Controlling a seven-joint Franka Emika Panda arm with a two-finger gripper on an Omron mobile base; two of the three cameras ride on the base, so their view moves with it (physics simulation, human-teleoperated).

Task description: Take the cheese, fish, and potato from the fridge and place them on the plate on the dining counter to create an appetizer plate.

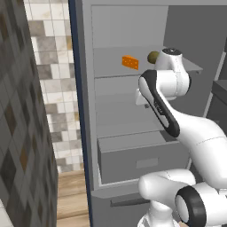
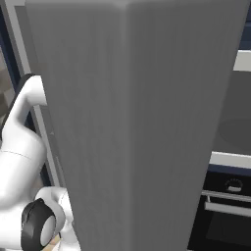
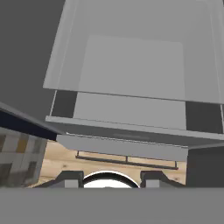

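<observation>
Orange cheese (image 1: 130,62), a light, firm wedge best pinched across its 2 flat sides, sits on an upper fridge (image 1: 133,111) shelf beside the potato (image 1: 153,56), while the hand (image 3: 111,178) hovers inside, apparently spread and empty.

**A:** what colours are in there?
**B:** tall plain grey fridge (image 1: 133,133) with a dark navy edge, small orange cheese wedge (image 1: 130,62) with darker spots, roundish olive-brown potato (image 1: 153,56).
**A:** and the wall?
**B:** beige, grey and brown mottled wall tiles (image 1: 55,88), light wood plank floor (image 1: 71,195).
</observation>
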